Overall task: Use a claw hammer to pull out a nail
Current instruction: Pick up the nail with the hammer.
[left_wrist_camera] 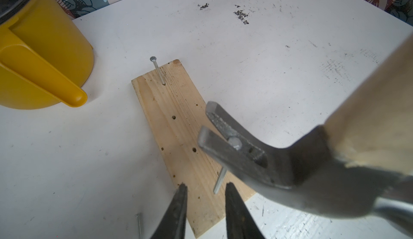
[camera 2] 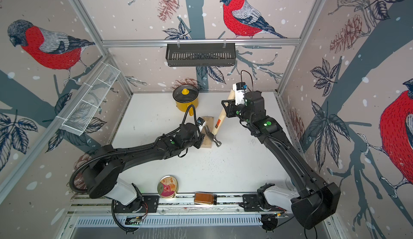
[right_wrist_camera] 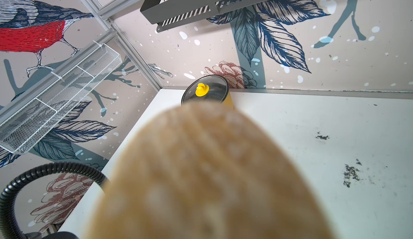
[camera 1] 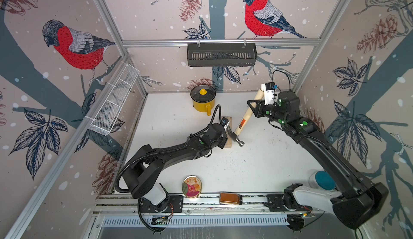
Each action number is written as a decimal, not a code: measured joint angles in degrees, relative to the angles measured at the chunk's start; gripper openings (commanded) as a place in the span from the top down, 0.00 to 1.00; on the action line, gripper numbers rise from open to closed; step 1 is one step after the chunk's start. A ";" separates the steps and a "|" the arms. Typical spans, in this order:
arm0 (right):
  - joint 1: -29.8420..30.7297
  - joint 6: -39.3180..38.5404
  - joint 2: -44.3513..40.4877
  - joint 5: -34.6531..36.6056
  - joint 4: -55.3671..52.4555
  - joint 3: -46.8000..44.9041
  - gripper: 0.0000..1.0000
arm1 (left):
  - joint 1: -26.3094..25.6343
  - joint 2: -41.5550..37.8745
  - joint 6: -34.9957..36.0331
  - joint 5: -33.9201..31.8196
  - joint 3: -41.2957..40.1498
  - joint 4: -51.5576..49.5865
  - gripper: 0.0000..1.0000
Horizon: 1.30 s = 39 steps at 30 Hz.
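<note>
The claw hammer leans over a pale wooden plank in mid-table, its grey head low and its wooden handle rising to the back right. My right gripper is shut on the upper handle. The handle's blurred end hides the jaws in the right wrist view. The forked claw has a nail caught by its head. The nail's lower end is in the air above the plank. My left gripper hangs over the plank's near end, fingers apart on either side of that lower end, touching nothing.
A second nail stands in the plank's far end and a loose one lies on the table. A yellow lidded pot stands behind the plank. At the front edge are a round tin, a brown jar and a blue-lidded container.
</note>
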 measured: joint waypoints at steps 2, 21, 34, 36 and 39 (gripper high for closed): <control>0.00 0.00 0.00 -0.28 0.00 0.00 1.00 | 0.00 0.13 0.15 0.00 0.07 -0.02 0.72; 0.22 0.02 -0.11 -2.21 0.17 -0.15 1.00 | 0.00 0.81 0.31 0.48 0.48 -0.04 0.77; 0.28 0.00 -0.37 -2.23 0.28 -0.24 1.00 | -0.02 0.85 0.28 1.55 0.63 -0.07 0.90; 0.28 0.00 -0.37 -2.23 0.31 -0.24 1.00 | -0.02 0.85 0.28 1.55 0.70 -0.07 0.91; 0.28 0.02 -0.37 -2.23 0.35 -0.24 1.00 | -0.04 0.90 0.28 1.66 0.85 -0.11 0.94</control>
